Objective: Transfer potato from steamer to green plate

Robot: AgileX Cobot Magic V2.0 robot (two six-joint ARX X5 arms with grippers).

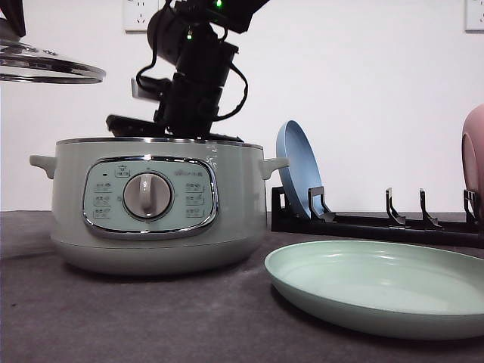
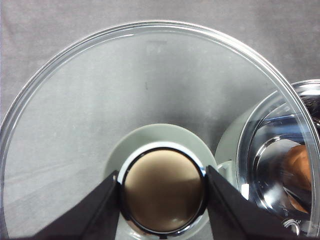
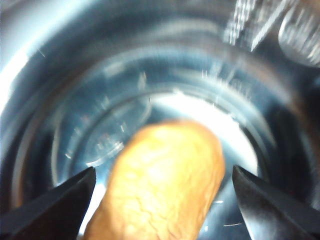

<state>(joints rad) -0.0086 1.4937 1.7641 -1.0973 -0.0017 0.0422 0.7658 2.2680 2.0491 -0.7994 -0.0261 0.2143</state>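
Note:
The orange-brown potato (image 3: 165, 185) lies on the shiny bottom of the steamer (image 1: 155, 204), and it also shows inside the pot in the left wrist view (image 2: 300, 167). My right gripper (image 3: 163, 170) is down in the pot and open, one finger on each side of the potato with small gaps. The right arm (image 1: 193, 83) reaches in from above. My left gripper (image 2: 161, 172) is shut on the knob of the glass lid (image 2: 150, 90), holding the lid (image 1: 45, 69) up high to the left of the pot. The green plate (image 1: 382, 287) lies flat, front right of the steamer.
A black dish rack (image 1: 378, 223) stands behind the green plate with a blue plate (image 1: 299, 166) upright in it. A pink plate (image 1: 475, 151) is at the right edge. Dark grey cloth (image 1: 151, 318) covers the table.

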